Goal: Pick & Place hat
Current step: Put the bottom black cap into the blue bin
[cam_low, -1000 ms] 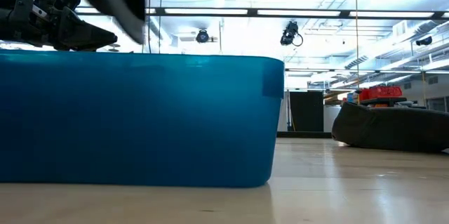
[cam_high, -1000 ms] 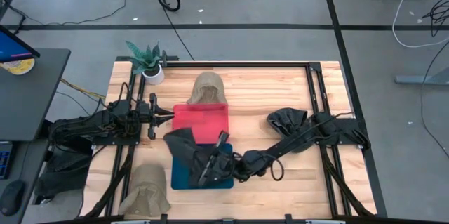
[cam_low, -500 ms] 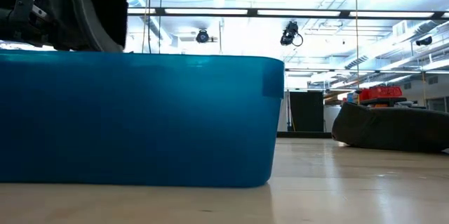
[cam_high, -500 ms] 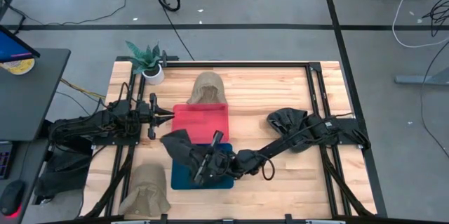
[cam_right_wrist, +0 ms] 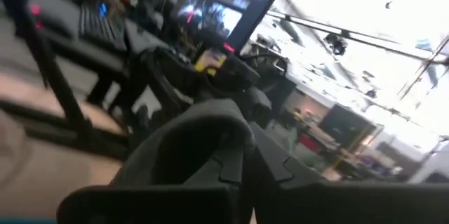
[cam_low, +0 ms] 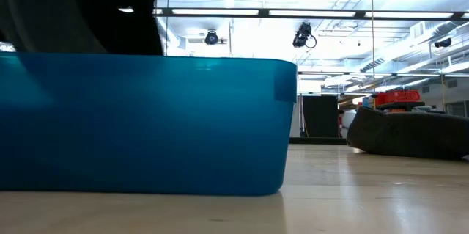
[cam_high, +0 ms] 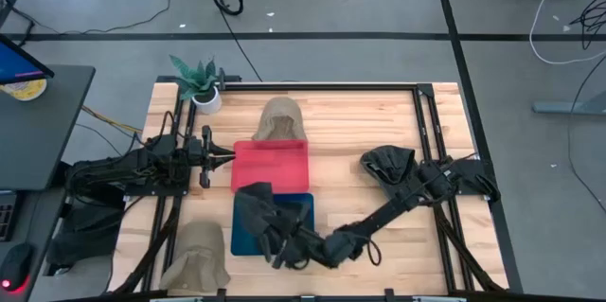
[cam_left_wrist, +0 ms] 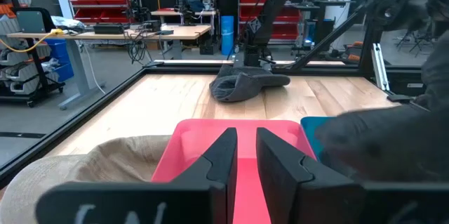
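A dark grey hat (cam_high: 258,209) is held by my right gripper (cam_high: 287,245) over the left part of the blue bin (cam_high: 301,209). In the low view this hat (cam_low: 80,10) shows as a dark mass above the bin's rim (cam_low: 220,61). My left gripper (cam_high: 216,157) waits part open and level beside the left wall of the red bin (cam_high: 275,164); its wrist view looks along the fingers into that bin (cam_left_wrist: 242,129). A second dark hat (cam_high: 386,162) lies brim down on the table's right part. Two tan hats rest on the table, one beyond the red bin (cam_high: 280,118) and one at the near left (cam_high: 197,255). My right gripper is shut on a bunched fold of the dark hat's cloth (cam_right_wrist: 203,129), pinched between the two fingers (cam_right_wrist: 270,164). The fingers come slanting from the table's near side, pointing toward the far left. The hat is lifted, and its lower part dips to the blue bin's rim (cam_low: 88,49).
A potted plant (cam_high: 199,84) stands at the far left corner. Black frame rails (cam_high: 423,122) run along the table's sides. Bare wood (cam_high: 360,122) lies between the red bin and the right rail. A monitor and desk (cam_high: 28,103) sit off the table's left side.
My right gripper has moved toward the table's near edge, carrying the dark hat from beside the red bin's near left corner to above the blue bin. In the low view the hat has swung in over the bin's rim and now hides the left gripper behind it.
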Available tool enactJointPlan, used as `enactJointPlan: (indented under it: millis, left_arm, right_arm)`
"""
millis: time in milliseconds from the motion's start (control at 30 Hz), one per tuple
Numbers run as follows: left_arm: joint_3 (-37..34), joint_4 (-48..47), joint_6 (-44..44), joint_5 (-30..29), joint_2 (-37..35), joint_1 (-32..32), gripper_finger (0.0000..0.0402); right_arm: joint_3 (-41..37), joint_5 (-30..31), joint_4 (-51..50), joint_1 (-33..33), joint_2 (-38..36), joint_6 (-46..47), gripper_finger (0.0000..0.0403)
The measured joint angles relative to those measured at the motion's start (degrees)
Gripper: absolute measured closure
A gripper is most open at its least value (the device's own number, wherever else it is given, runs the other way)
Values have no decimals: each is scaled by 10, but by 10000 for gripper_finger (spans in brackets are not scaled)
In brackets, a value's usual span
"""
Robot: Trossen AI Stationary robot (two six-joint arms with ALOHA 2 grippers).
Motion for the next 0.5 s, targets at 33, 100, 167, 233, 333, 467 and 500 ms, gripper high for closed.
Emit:
enactJointPlan:
  millis: [33,100,167,233,333,467,500]
  left_arm:
    - [0,0,0,0,0,0,344]
    - [0,0,0,0,0,0,344]
    - [0,0,0,0,0,0,344]
    - [0,0,0,0,0,0,344]
    - [0,0,0,0,0,0,344]
    - [0,0,0,0,0,0,344]
    - [0,0,0,0,0,0,344]
  right_arm:
    - [0,19,-2,6,0,-18,392]
    - [0,62,-2,18,0,-54,390]
    - [0,99,-2,29,0,-76,389]
    - [0,132,-1,39,-2,-79,388]
    - [0,200,0,56,-3,-82,388]
    - [0,244,-9,75,-3,-96,388]
    - [0,245,-9,78,-3,-90,387]
